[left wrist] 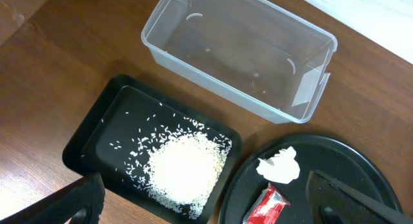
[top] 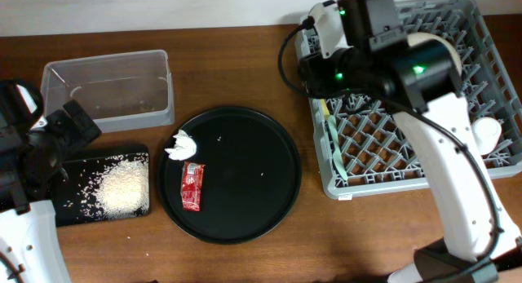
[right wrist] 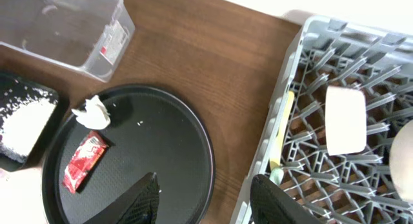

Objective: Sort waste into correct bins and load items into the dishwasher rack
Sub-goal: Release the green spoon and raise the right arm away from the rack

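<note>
Left gripper (left wrist: 203, 179): the fingers are spread wide apart with nothing held between them; it is positioned above the shallow black rectangular tray's edge nearest the clear tub.
Right gripper (right wrist: 203, 179): the fingers are parted and empty; it is held over the large square grey plastic lattice rack's edge nearest the large round black tray.
Loose white rice grains (left wrist: 184, 175): heaped in the shallow black tray, with stray grains scattered across its floor.
Crumpled white tissue (left wrist: 279, 166): lying on the round tray, near its rim on the rice side.
Small red sachet wrapper (left wrist: 266, 208): lying on the round tray just beside the tissue.
Clear plastic rectangular tub (left wrist: 310, 88): set behind the shallow tray; almost nothing is seen inside.
Rack contents: a slim yellow utensil (right wrist: 281, 130) and a pale-green utensil (top: 336, 152) are laid along the side nearest the round tray; a white cup (right wrist: 345, 119) is seen further in.
Wooden table (top: 245, 55): everything is supported on it.
</note>
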Controlling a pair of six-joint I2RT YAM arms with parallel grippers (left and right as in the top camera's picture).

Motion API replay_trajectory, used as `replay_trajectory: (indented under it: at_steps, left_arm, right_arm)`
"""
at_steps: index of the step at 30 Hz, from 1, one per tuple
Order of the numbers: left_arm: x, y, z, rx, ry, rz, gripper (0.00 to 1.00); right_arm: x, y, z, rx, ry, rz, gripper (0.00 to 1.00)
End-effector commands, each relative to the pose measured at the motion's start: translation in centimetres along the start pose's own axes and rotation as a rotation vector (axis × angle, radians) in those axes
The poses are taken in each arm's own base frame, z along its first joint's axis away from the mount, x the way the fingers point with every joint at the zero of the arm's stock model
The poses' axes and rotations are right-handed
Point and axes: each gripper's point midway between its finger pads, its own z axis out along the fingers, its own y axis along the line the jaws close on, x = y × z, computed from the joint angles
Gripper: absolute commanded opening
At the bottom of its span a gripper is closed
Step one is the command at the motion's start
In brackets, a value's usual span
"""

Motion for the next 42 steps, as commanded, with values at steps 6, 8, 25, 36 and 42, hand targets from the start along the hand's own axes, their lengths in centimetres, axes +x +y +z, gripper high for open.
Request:
replay_trajectory:
  at_steps: [6, 8, 25, 36, 42]
  left_arm:
    - [-0.4, 0.1, -0.4, -0.001, -0.016, -0.016, 0.99]
    - [-0.4, 0.1, -0.4, -0.001, -0.016, -0.016, 0.99]
    - [-0.4, 0.1, -0.4, -0.001, -0.016, -0.016, 0.99]
    - [-0.4, -0.1, -0.4, 0.011, -0.013, -0.017, 0.99]
    - [0.1, -3.3, -0.7, 0.201, 0.022, -0.014, 0.99]
  right_arm:
    - [-0.8, 1.0, -6.9, -0.004, -0.140, -0.013, 0.54]
    - [-0.5, 1.1, -8.4, -0.001, -0.162, -0.015, 0.55]
    - [3.4, 0.3, -21.6, 0.133, -0.379, -0.015, 0.90]
    - [4.1, 0.6, -23.0, 0.128, -0.410, -0.018, 0.98]
    - [4.3, 0.6, -23.1, 0.133, -0.404, -0.034, 0.98]
